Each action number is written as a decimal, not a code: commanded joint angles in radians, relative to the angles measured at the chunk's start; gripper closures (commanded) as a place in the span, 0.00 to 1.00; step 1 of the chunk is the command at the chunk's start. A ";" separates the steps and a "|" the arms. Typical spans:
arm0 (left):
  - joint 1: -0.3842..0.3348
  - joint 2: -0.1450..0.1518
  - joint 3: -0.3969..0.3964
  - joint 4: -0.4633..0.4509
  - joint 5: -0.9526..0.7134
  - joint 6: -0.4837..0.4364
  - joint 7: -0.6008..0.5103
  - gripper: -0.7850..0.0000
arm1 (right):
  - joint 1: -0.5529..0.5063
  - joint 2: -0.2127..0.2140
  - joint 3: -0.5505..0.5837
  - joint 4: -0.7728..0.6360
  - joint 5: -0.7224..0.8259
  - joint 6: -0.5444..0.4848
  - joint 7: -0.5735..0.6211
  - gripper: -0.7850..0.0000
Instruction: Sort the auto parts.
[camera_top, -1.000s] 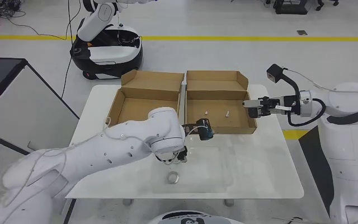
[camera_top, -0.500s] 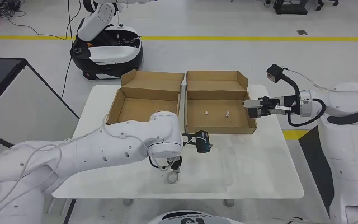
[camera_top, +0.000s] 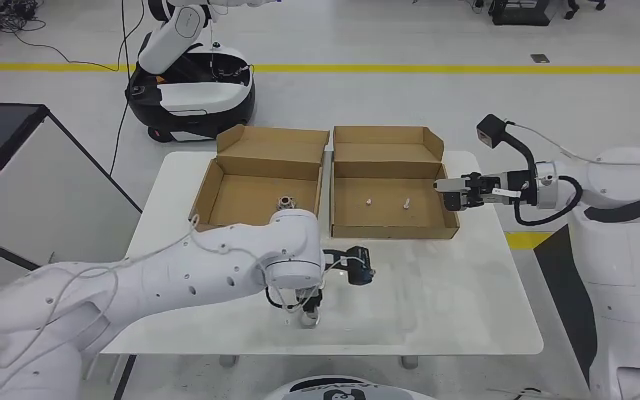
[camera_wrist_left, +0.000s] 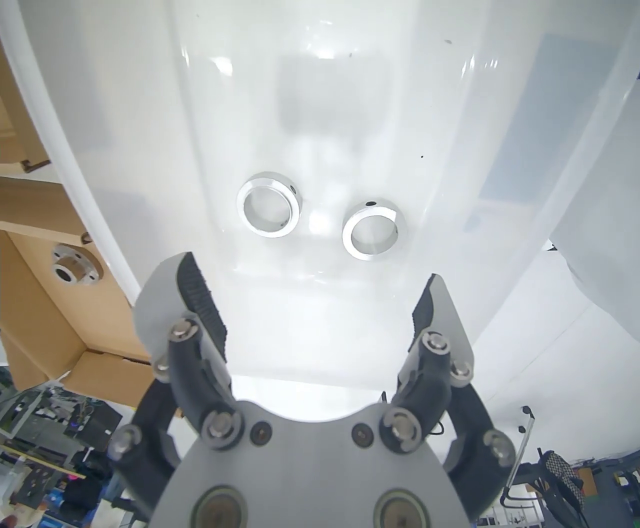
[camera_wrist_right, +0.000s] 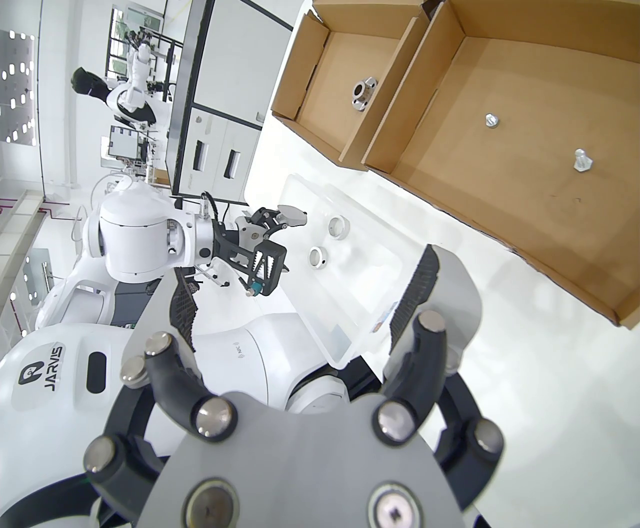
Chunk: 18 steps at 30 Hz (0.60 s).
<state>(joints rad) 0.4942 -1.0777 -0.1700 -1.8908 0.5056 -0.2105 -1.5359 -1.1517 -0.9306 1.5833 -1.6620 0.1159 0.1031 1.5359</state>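
Two silver rings (camera_wrist_left: 269, 204) (camera_wrist_left: 374, 231) lie side by side in a clear plastic tray (camera_wrist_left: 320, 125) near the table's front edge. My left gripper (camera_wrist_left: 310, 300) hangs open just short of them, nothing between its fingers; the top view has it low at the front (camera_top: 308, 314). A flanged silver part (camera_top: 286, 203) sits in the left cardboard box (camera_top: 228, 190). Two small bolts (camera_top: 368, 200) (camera_top: 407, 203) lie in the right box (camera_top: 440, 215). My right gripper (camera_top: 440, 186) is open and empty at that box's right wall.
The two open boxes stand side by side at the back of the white table (camera_top: 450, 300). The left arm's bulk covers the table's left front. Another robot (camera_top: 195, 90) stands on the floor behind the table.
The left arm swung back toward the table's front and its gripper came in over the rings. The flanged part in the left box is now uncovered. The right arm kept still.
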 joint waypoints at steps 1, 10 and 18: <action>0.005 -0.001 0.000 0.011 -0.004 -0.004 0.000 0.16 | 0.000 0.000 0.000 0.000 0.000 0.000 0.000 0.00; 0.034 -0.006 0.000 0.046 -0.026 -0.032 0.000 0.31 | 0.000 0.000 0.000 0.000 0.000 0.000 0.000 0.00; 0.059 -0.009 0.000 0.061 -0.031 -0.045 0.000 0.43 | 0.000 0.000 0.000 0.000 0.000 0.000 0.000 0.00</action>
<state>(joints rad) 0.5504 -1.0868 -0.1700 -1.8319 0.4732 -0.2548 -1.5359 -1.1517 -0.9306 1.5833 -1.6620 0.1159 0.1031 1.5359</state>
